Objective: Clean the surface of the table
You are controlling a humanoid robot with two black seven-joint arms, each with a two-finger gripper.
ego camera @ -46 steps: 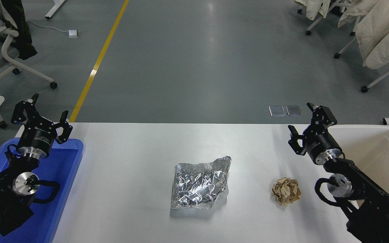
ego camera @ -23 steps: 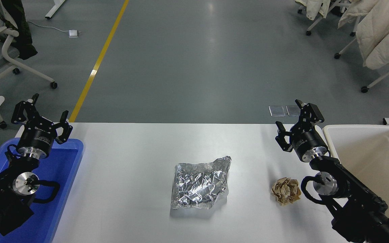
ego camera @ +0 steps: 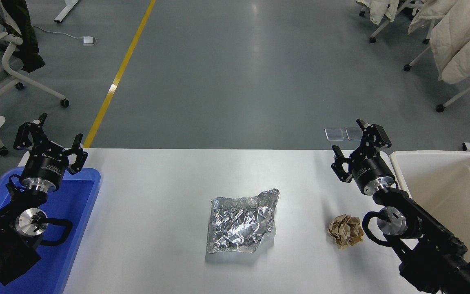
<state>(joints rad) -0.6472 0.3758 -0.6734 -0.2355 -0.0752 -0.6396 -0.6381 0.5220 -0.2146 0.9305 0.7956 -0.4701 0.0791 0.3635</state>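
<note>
White table surface (ego camera: 157,228) lies under raised, spread R gripper (ego camera: 359,149).

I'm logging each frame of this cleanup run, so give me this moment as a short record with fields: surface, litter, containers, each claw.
surface: white table surface, two pieces of litter on it
litter 1: crumpled foil sheet, near the middle
litter 2: brown paper ball, right of the foil, untouched
containers: blue tray at left edge; cream bin at right edge
left claw: open, empty, above the blue tray's far end
right claw: open, empty, beyond the paper ball, beside the bin
</note>
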